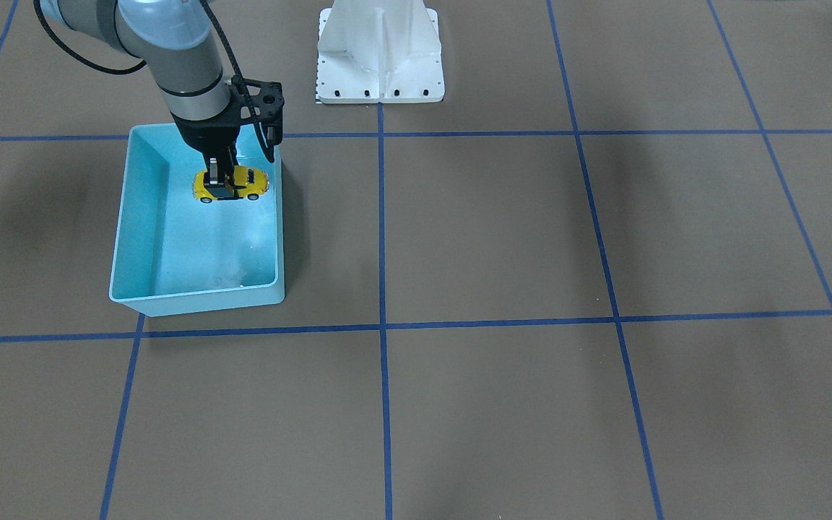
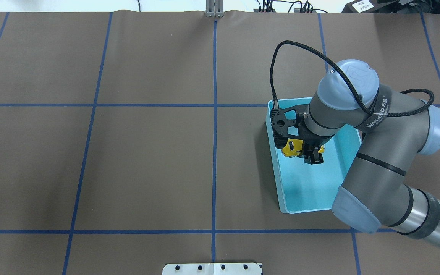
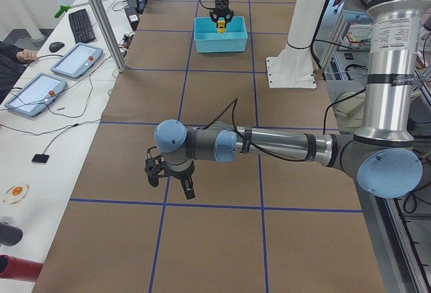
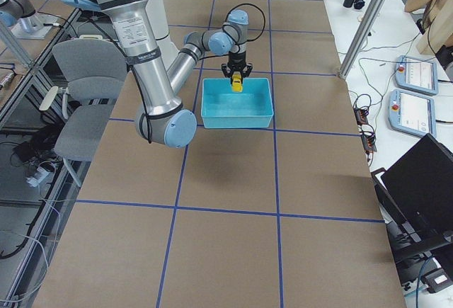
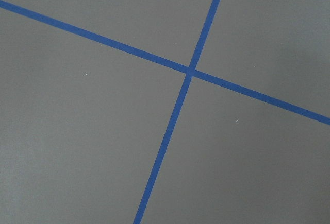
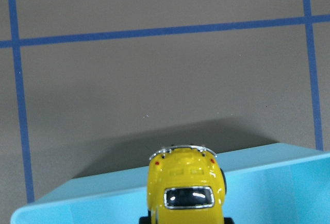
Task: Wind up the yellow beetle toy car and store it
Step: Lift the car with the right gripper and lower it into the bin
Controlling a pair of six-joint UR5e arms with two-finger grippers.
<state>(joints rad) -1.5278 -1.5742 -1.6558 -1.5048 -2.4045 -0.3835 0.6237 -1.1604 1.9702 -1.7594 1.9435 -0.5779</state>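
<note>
The yellow beetle toy car hangs in my right gripper, which is shut on its sides. It is held over the light-blue bin, near the bin's wall toward the table's middle. The overhead view shows the car under the right gripper, above the bin's floor. The right wrist view shows the car's rear above the bin's rim. My left gripper shows only in the exterior left view, high over bare mat far from the bin. I cannot tell whether it is open or shut.
The white robot base mount stands at the robot's edge of the table. Blue tape lines cross the brown mat. A side table with tablets and a keyboard runs along the far edge behind a metal post.
</note>
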